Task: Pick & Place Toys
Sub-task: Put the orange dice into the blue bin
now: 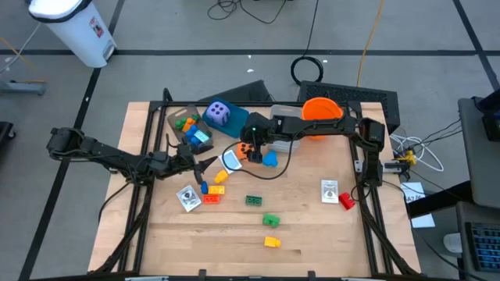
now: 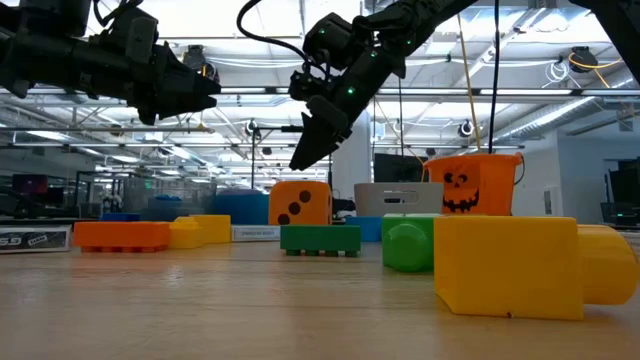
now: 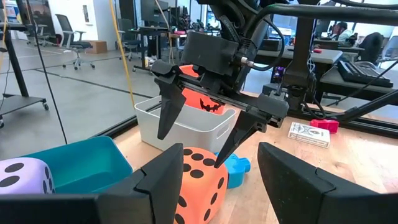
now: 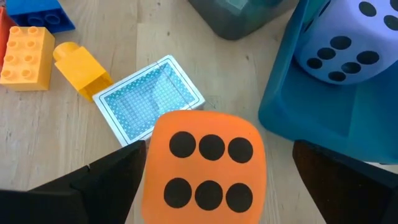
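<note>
1. Right gripper of mine hung over the middle of the table, fingers spread wide and pointing down either side of the orange die; they held nothing; whether the tips touched the die I could not tell.
2. That orange die sat on the wood with six black spots up; just beside it lay a blue patterned card, and a blue brick rested on its other side.
3. My left gripper reached in from the left, fingers parted and empty, aimed toward the die and near the card.
4. Behind the die stood the teal box, holding the purple die.
5. The orange bucket sat at the back of the table, a white bin in front of it in my left wrist view.
6. Loose toys lay nearer the front edge: a green brick, a round green piece, a yellow brick, an orange brick; two cards lay left and right, a red brick touching the right one.
</note>
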